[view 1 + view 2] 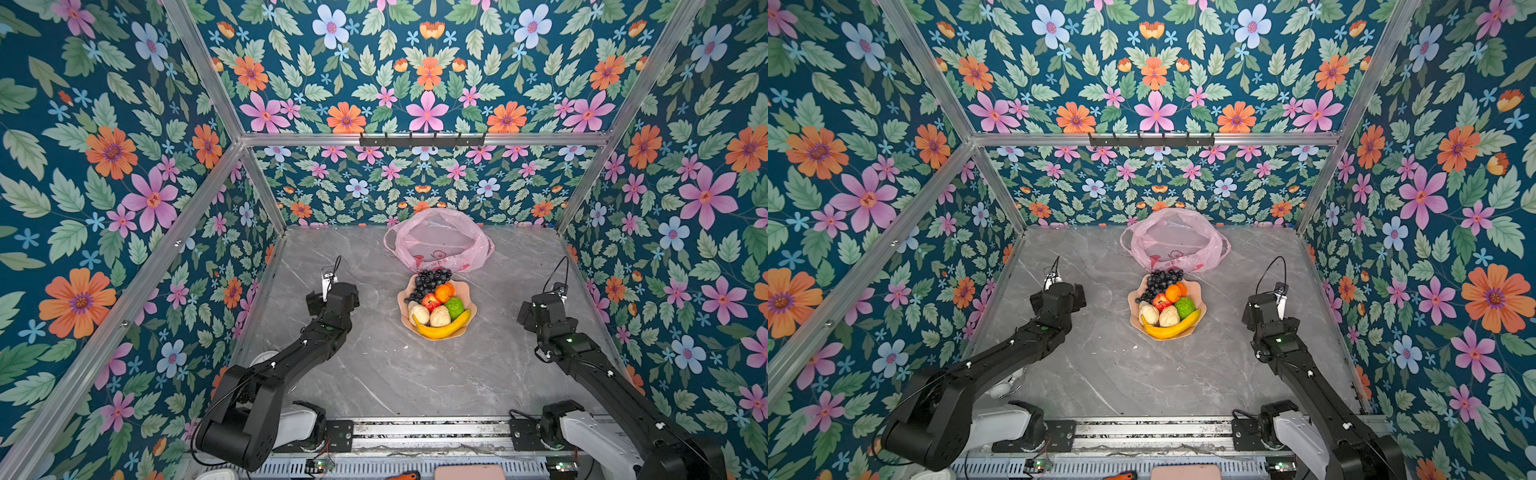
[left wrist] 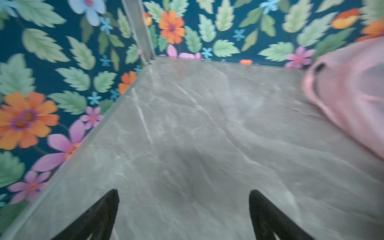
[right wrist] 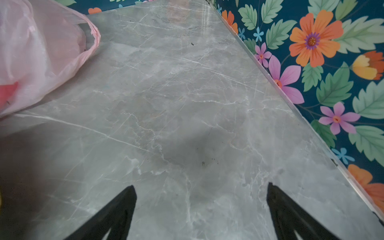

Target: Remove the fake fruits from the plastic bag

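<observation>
The pale pink plastic bag (image 1: 440, 241) (image 1: 1177, 241) lies slack against the back wall, mouth open; nothing shows inside it. In front of it the fake fruits are heaped in a peach-pink scalloped bowl (image 1: 400, 300): grape bunch (image 1: 432, 279), orange (image 1: 444, 292), apple (image 1: 431, 301), bumpy green fruit (image 1: 455, 306), banana (image 1: 444, 329), two cream lumps (image 1: 419, 313). My left gripper (image 2: 184, 191) is open over bare marble, left of the bowl, the bag (image 2: 349, 99) at the frame's edge. My right gripper (image 3: 200, 185) is open over bare marble, right of the bowl, beside the bag (image 3: 41, 54).
Floral walls with aluminium posts close in the grey marble table (image 1: 374, 374) on three sides. A black hook rail (image 1: 422, 140) hangs on the back wall. The arms' base rail (image 1: 428, 430) runs along the front edge. The left wrist view is blurred.
</observation>
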Controlling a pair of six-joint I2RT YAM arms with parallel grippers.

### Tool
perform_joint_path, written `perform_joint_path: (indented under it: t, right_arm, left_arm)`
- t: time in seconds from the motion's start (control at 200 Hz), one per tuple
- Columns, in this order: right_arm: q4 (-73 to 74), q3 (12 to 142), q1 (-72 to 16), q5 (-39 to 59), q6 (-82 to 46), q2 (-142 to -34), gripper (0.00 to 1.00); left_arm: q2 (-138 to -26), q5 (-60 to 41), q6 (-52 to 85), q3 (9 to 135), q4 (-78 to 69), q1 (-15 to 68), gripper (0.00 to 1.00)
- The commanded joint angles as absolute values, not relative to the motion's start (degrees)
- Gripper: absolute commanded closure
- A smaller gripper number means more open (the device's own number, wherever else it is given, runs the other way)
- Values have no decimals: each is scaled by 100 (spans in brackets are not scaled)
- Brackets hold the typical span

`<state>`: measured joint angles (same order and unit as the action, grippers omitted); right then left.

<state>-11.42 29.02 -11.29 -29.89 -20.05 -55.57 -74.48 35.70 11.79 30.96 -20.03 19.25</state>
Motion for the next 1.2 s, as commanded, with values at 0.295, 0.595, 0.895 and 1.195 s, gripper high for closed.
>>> perform_joint_path:
  t: [0.295, 0.595, 0.895, 1.195]
  right_arm:
    - [3534, 2002, -878, -2606, 0, -7247, 1]
    - [4242, 1862, -442, -399, 270, -7472, 1]
    - [5150, 1795, 173, -181, -408, -8305, 1]
    - [4992, 1802, 174, -220, -393, -8246, 1]
  left_arm:
    - [-9071, 2866, -540, 1733, -7179, 1121, 0]
    - [-9096, 1308, 139, 1739, -6843, 282, 0]
    - [-9288, 1168, 66, 1547, -7416, 211, 0]
    - [-9281, 1169, 62, 1549, -7398, 215, 0]
